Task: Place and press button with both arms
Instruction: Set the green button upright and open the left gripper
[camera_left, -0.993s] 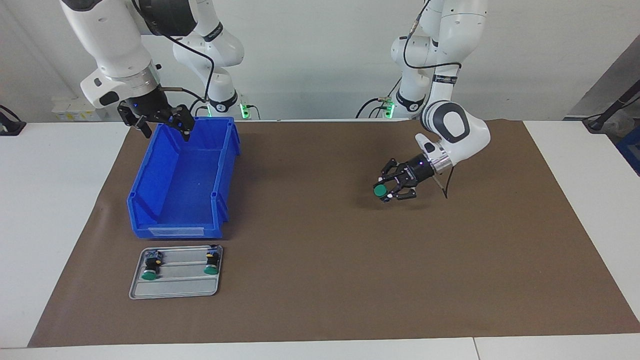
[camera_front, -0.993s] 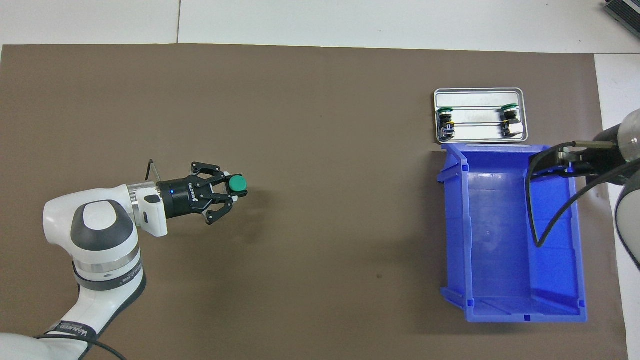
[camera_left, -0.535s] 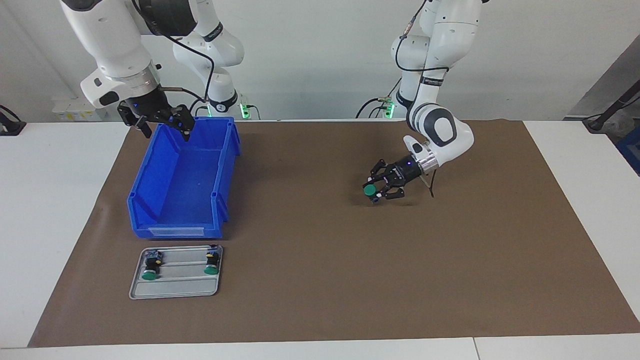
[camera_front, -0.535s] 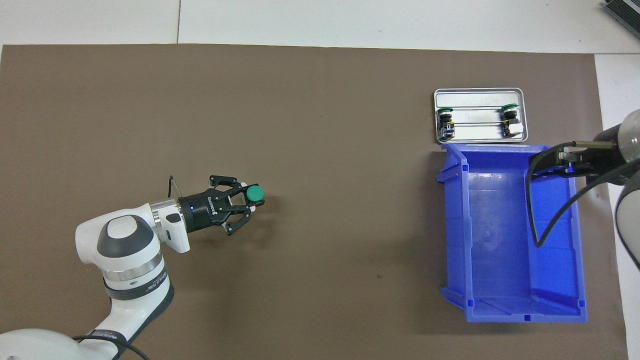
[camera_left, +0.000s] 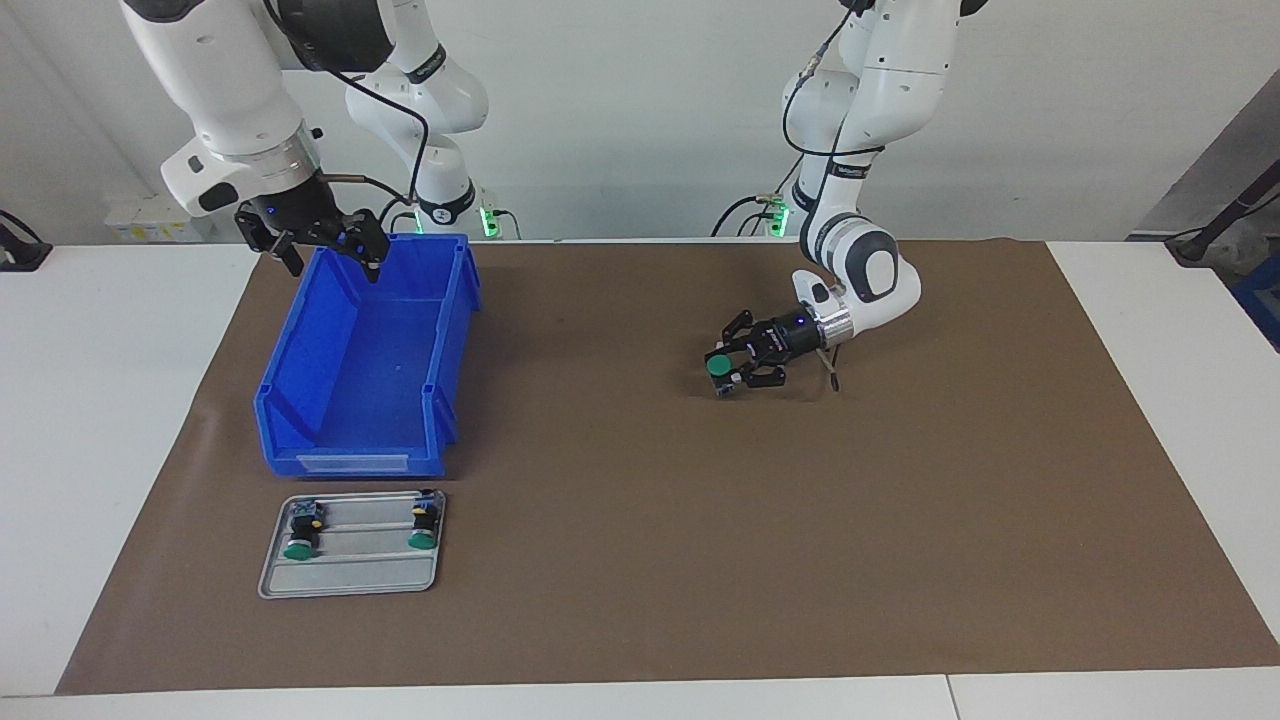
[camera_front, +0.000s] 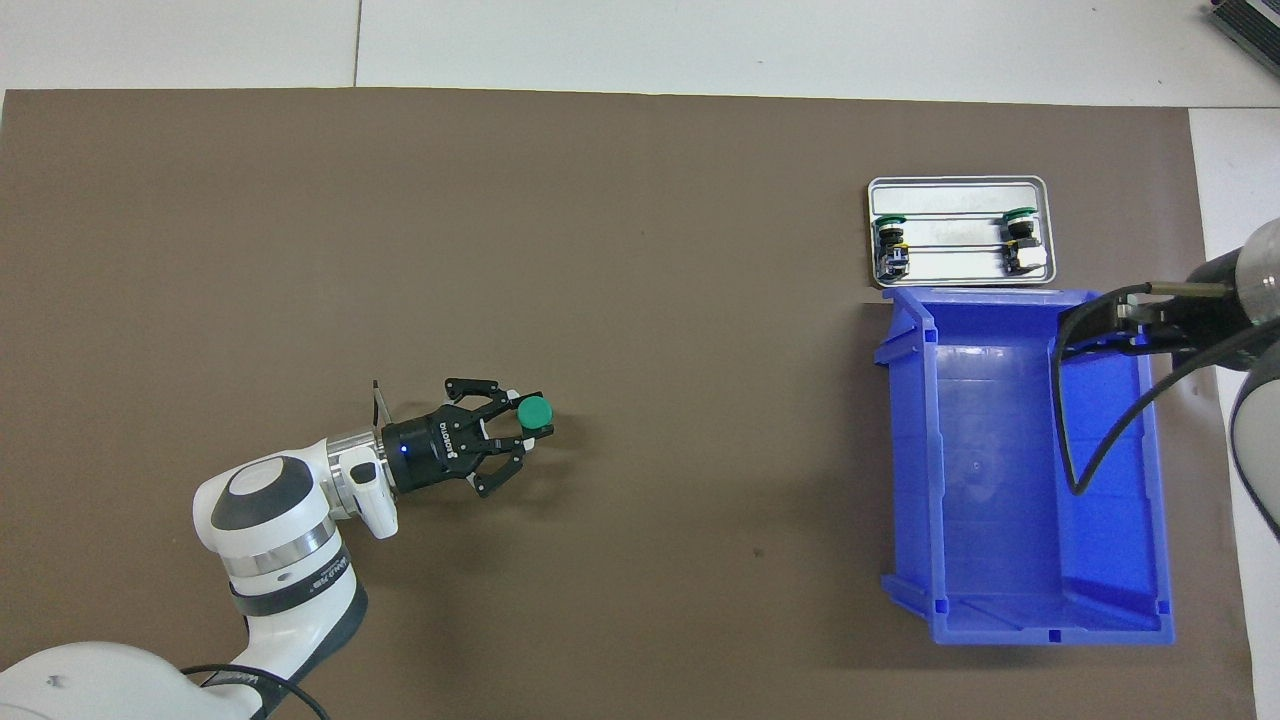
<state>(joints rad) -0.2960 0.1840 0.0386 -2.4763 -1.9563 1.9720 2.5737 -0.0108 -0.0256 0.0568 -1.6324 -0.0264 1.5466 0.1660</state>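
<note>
The button (camera_left: 717, 366) has a round green cap and a dark body, and my left gripper (camera_left: 726, 370) is shut on it. The gripper lies almost level, low over the brown mat (camera_left: 640, 520) near the table's middle, with the cap pointing up. From above, the button (camera_front: 534, 410) sticks out past the left gripper (camera_front: 522, 428). My right gripper (camera_left: 335, 265) hangs open over the end of the blue bin (camera_left: 350, 462) that is farthest from the robots, holding nothing.
The blue bin (camera_front: 1020, 620) has nothing in it. A small metal tray (camera_left: 350, 578) lies on the mat just farther from the robots than the bin, with two more green-capped buttons on it. The tray (camera_front: 955, 187) also shows from above.
The left arm has carried the button toward the table's middle and the right arm's end, sinking lower over the mat. The right arm has stayed still.
</note>
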